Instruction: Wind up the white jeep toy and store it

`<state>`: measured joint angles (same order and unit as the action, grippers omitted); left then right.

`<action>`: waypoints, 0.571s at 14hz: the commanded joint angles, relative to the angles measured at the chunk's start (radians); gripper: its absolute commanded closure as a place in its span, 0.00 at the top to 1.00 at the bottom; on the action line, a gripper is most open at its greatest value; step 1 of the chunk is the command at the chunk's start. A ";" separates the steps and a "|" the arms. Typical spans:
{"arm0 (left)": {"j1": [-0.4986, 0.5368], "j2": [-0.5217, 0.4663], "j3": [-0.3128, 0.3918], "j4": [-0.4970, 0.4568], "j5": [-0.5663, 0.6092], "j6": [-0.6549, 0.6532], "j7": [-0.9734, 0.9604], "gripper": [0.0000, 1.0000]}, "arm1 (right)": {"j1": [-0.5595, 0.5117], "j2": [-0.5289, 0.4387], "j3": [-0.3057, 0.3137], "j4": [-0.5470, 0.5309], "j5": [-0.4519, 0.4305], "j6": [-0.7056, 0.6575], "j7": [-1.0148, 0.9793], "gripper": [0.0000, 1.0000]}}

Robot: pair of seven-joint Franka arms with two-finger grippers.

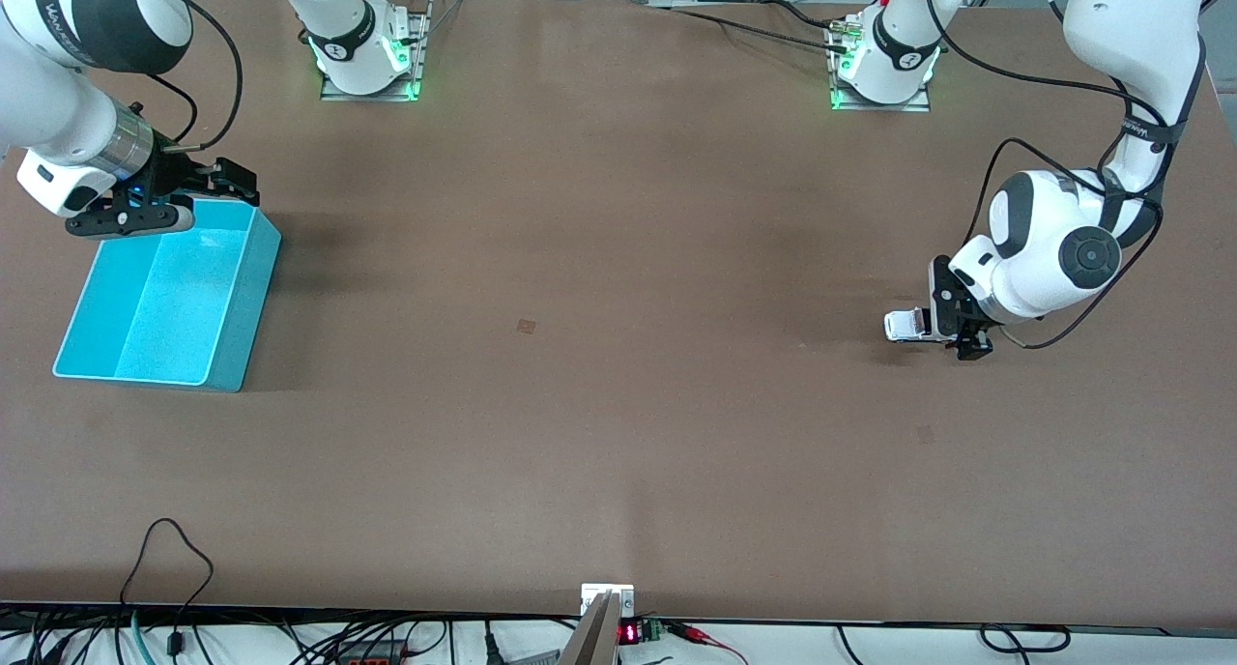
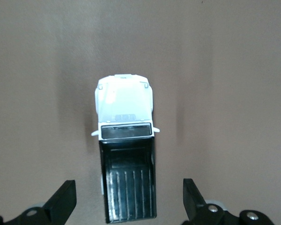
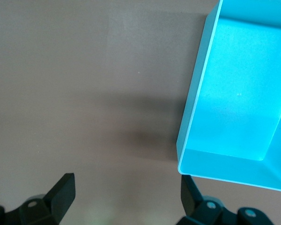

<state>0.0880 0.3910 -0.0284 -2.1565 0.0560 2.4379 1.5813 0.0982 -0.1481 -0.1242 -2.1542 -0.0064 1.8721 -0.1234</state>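
Observation:
The white jeep toy (image 1: 905, 325) stands on the brown table toward the left arm's end. In the left wrist view the jeep toy (image 2: 124, 105) shows a white hood and a black ribbed rear roof panel. My left gripper (image 1: 955, 329) hangs low over its rear, open. The fingers (image 2: 63, 200) stand wide on either side of the black panel without touching it. My right gripper (image 1: 228, 186) is open with nothing in it, above the cyan bin's (image 1: 247, 298) corner nearest the arm bases. In the right wrist view that gripper (image 3: 127, 194) has one finger by the bin's (image 3: 191, 110) corner.
The cyan bin has nothing in it and stands at the right arm's end of the table. Both arm bases (image 1: 367, 56) stand along the table edge farthest from the front camera. Cables and a small display box (image 1: 633, 632) line the nearest edge.

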 commanded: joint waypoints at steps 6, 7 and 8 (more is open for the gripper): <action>0.009 0.003 -0.010 -0.019 -0.025 0.065 0.060 1.00 | 0.008 0.007 -0.002 0.019 -0.012 -0.028 -0.004 1.00; 0.009 0.002 -0.011 -0.029 -0.027 0.084 0.078 1.00 | 0.008 0.007 -0.002 0.019 -0.012 -0.030 -0.004 1.00; 0.009 0.002 -0.013 -0.032 -0.027 0.085 0.080 1.00 | 0.008 0.007 -0.002 0.019 -0.012 -0.030 -0.004 1.00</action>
<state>0.0920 0.3981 -0.0342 -2.1691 0.0554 2.4957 1.6107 0.0989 -0.1481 -0.1241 -2.1538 -0.0064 1.8625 -0.1235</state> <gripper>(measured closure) 0.000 0.000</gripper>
